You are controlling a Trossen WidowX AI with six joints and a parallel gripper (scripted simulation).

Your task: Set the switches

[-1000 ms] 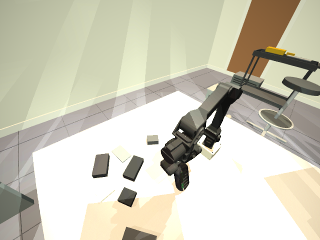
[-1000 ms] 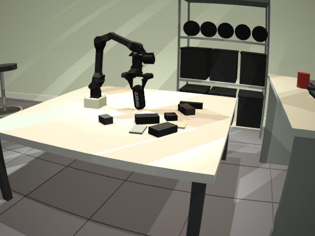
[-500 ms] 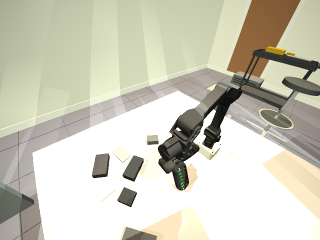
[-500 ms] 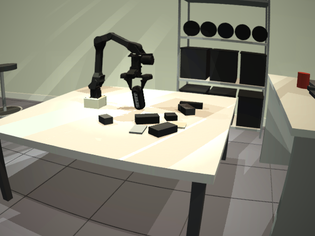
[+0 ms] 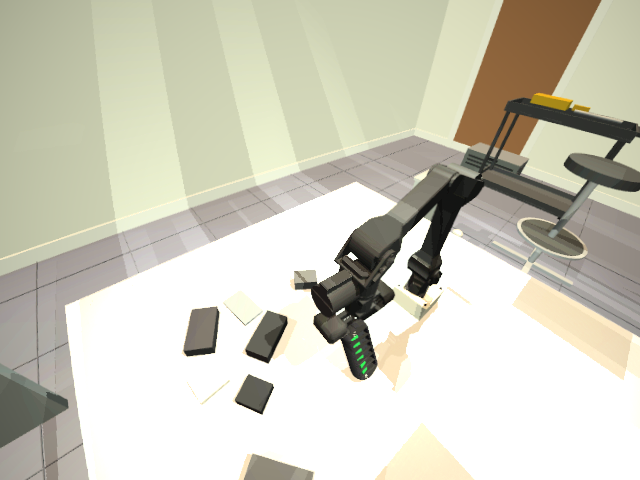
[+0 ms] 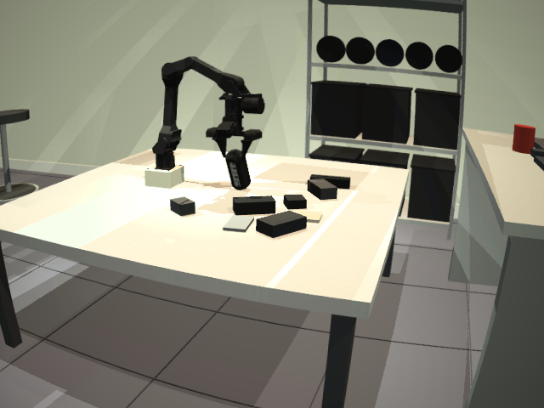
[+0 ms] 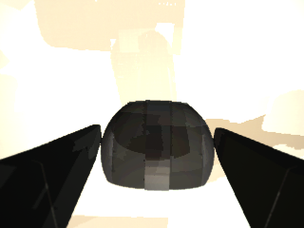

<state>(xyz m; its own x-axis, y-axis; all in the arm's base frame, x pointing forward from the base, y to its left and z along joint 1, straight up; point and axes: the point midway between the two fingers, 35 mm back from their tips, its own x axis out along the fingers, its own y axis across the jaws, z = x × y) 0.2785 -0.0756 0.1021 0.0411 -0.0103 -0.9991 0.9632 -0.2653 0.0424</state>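
The dark grey controller unit [image 5: 363, 358] [image 6: 242, 173] [image 7: 157, 173] is held upright on one end, slightly tilted, above the bench [image 5: 170, 439] [image 6: 132, 246]. My gripper [image 5: 354, 324] [image 6: 235, 154] [image 7: 158, 133] is shut on it, with one finger against each side near its upper end. In the top view the switch face shows a row of green rocker ends; which ends are pressed down cannot be told. In the exterior view a pale marked strip shows on the unit's narrow visible face, too small to read. The wrist view shows only the unit's rounded end; no label or switches show there.
Dark blocks [image 5: 201, 330] [image 6: 280, 223], a longer black one [image 5: 267, 335] [image 6: 253, 205] and a small square one [image 5: 254, 393] [image 6: 294, 201] lie nearby. Also there are a small grey block [image 5: 305, 279] [image 6: 182, 205], a thin plate [image 5: 242, 307] [image 6: 238, 223] and another block [image 5: 279, 469] [image 6: 321, 188].
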